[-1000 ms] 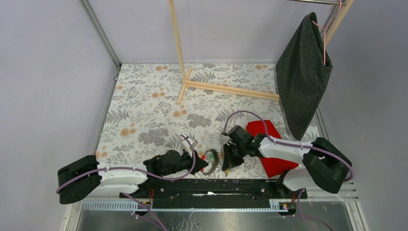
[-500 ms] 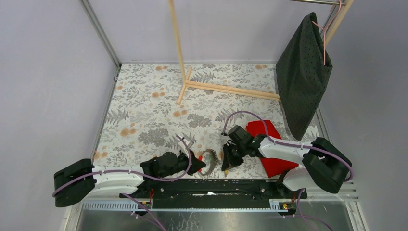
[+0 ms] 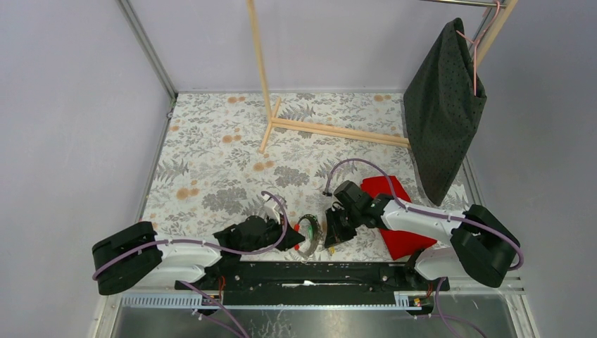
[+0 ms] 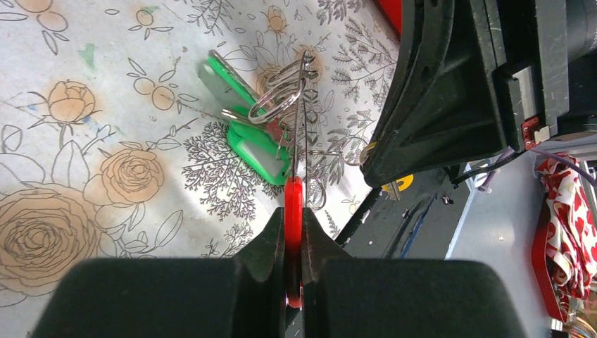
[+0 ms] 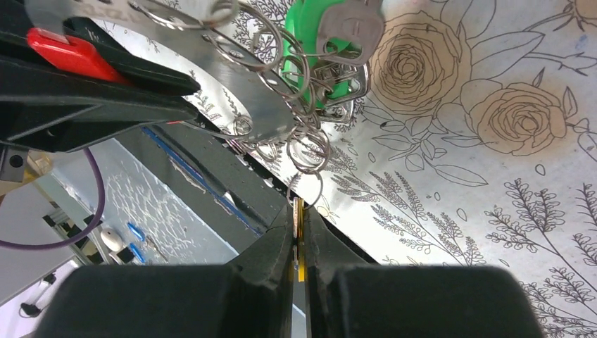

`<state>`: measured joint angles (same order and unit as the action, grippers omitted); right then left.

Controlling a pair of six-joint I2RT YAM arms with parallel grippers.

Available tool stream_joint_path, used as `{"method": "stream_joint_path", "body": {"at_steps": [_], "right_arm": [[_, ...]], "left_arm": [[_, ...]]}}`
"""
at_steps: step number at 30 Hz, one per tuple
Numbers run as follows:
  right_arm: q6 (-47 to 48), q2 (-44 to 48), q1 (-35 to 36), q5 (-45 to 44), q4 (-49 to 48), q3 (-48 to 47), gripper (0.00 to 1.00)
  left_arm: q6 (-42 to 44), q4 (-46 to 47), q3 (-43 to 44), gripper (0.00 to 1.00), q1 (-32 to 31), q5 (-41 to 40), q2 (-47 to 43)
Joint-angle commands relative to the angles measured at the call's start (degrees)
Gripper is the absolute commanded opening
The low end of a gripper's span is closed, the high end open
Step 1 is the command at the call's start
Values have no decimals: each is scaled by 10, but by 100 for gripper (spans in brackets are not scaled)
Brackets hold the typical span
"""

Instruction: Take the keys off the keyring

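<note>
The keyring point(image 3: 310, 236), a large thin silvery ring, hangs between my two grippers near the table's front edge. Seen edge-on in the left wrist view, the keyring point(image 4: 305, 105) carries small wire rings and green keys point(image 4: 255, 144). My left gripper point(image 4: 294, 224) is shut on a red part of the ring itself. My right gripper point(image 5: 298, 215) is shut on a yellow key point(image 5: 299, 236) that hangs from a small wire ring. Above it the keyring point(image 5: 211, 67) shows as a flat silver band with a green key point(image 5: 313, 42). From above, the left gripper point(image 3: 296, 238) and right gripper point(image 3: 329, 241) flank the ring.
A red cloth point(image 3: 394, 211) lies under my right arm. A wooden rack point(image 3: 338, 130) stands at the back, with a dark garment point(image 3: 443, 105) on a hanger at the right. The black mounting rail point(image 3: 303, 271) runs just below the ring.
My left arm has swung its elbow and turned its wrist while keeping its grip; the ring has tilted a little. The right gripper has barely moved.
</note>
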<state>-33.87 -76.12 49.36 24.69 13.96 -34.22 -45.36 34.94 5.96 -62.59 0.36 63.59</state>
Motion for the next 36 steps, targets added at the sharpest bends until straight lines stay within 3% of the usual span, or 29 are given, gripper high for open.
{"method": "stream_joint_path", "body": {"at_steps": [1, 16, 36], "right_arm": [[26, -4, -3, 11, 24, -26, 0], [4, -40, -3, 13, 12, -34, 0], [2, -24, -15, -24, 50, -49, 0]], "left_arm": [[35, -14, -4, 0, 3, 19, 23], [105, -23, -6, 0, -1, 26, 24], [101, -49, 4, 0, -19, -28, 43]]}}
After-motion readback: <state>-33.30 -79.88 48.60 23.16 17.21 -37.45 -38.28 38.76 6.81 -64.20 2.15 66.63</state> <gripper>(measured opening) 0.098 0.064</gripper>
